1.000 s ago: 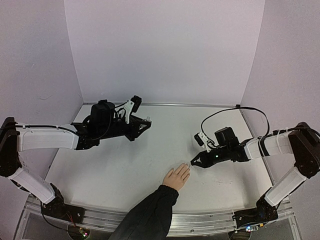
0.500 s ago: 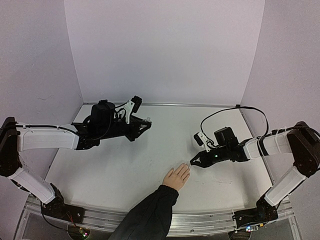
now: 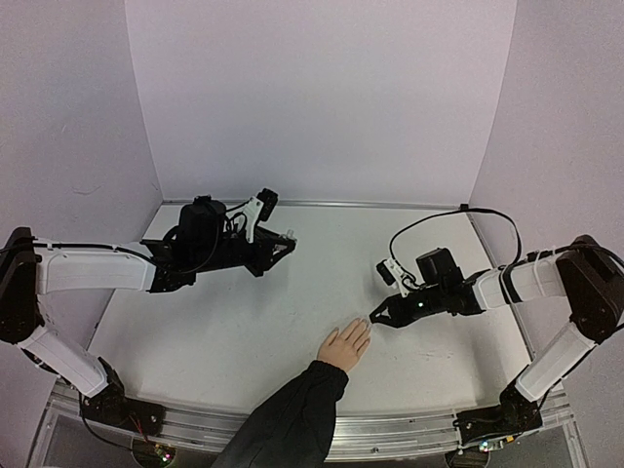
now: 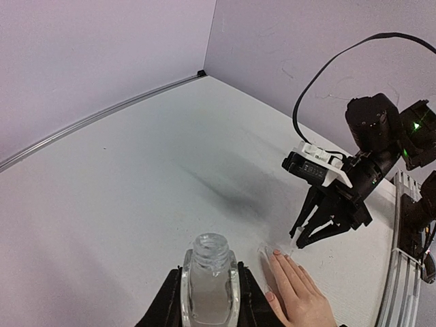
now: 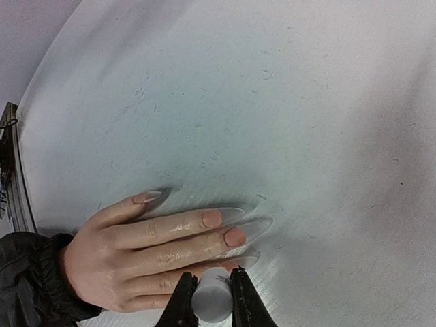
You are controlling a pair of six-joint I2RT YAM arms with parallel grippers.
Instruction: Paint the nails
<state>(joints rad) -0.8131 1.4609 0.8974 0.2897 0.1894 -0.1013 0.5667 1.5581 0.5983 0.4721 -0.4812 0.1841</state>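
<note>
The nails (image 5: 212,219) lie flat on the surface (image 5: 272,102), tips pointing toward my right fingers (image 5: 182,303), which pinch a white cap (image 5: 211,300) close by them; my left fingers (image 4: 170,305) grip an open clear bottle (image 4: 209,276).

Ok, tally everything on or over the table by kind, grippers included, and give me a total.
Grippers: 2, the left gripper and the right gripper
Human hand: 1
Clear bottle: 1, uncapped, held in the left gripper
White cap: 1, held in the right gripper
Total: 5
</note>
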